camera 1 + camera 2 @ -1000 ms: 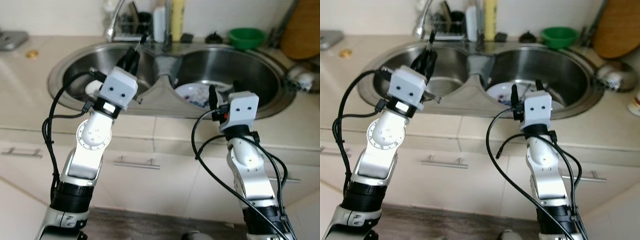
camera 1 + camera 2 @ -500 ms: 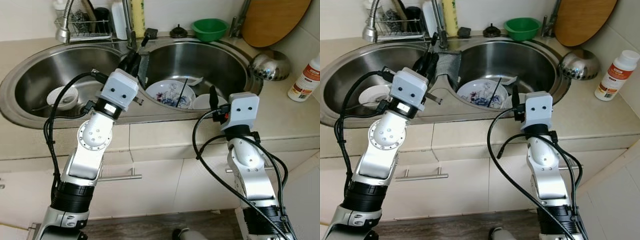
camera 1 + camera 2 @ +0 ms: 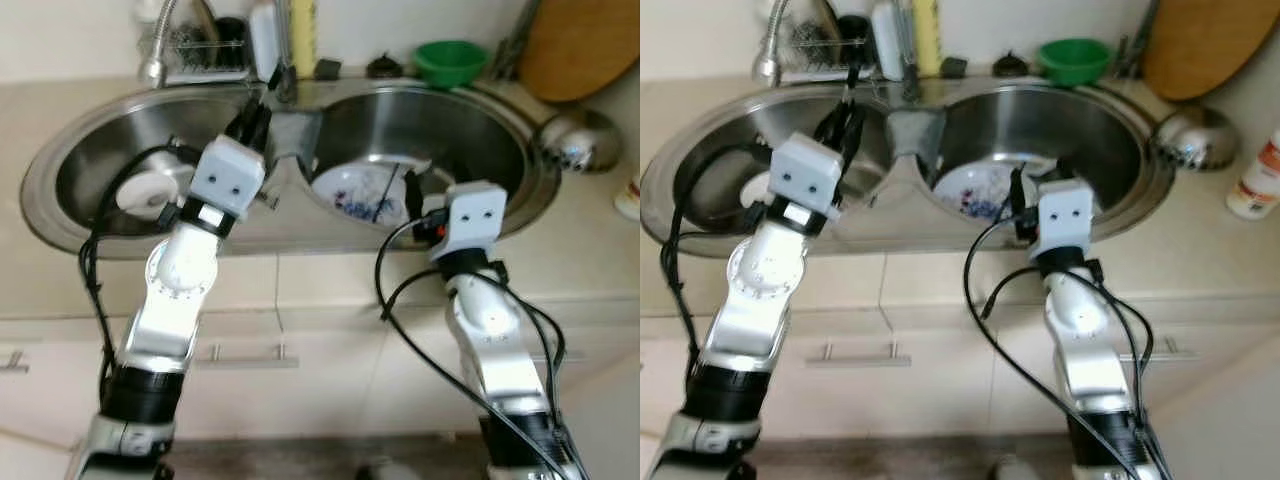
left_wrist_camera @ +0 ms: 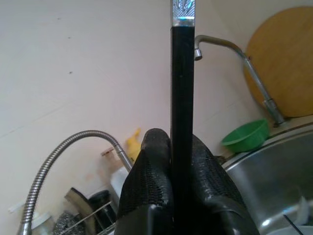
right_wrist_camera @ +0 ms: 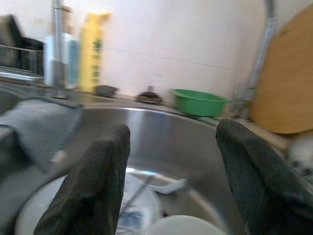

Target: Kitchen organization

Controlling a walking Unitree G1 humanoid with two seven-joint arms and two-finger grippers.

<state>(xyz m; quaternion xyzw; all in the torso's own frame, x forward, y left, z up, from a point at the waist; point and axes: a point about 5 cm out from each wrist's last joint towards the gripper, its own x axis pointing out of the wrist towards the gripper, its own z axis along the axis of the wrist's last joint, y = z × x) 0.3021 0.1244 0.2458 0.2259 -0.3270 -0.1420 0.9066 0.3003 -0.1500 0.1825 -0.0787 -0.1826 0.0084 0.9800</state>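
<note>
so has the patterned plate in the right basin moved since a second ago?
No. The patterned plate sits in the right basin beside the sink divider, as before. The whole view shifted, so the camera moved, not the plate.

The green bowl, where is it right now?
The green bowl sits on the counter behind the right sink basin, between the black plug and the wooden board.

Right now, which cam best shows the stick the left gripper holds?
Left wrist view: the black stick runs up between the shut fingers of the left gripper, silver tip sharp. In the eye views it is a thin dark line above that gripper.
</note>
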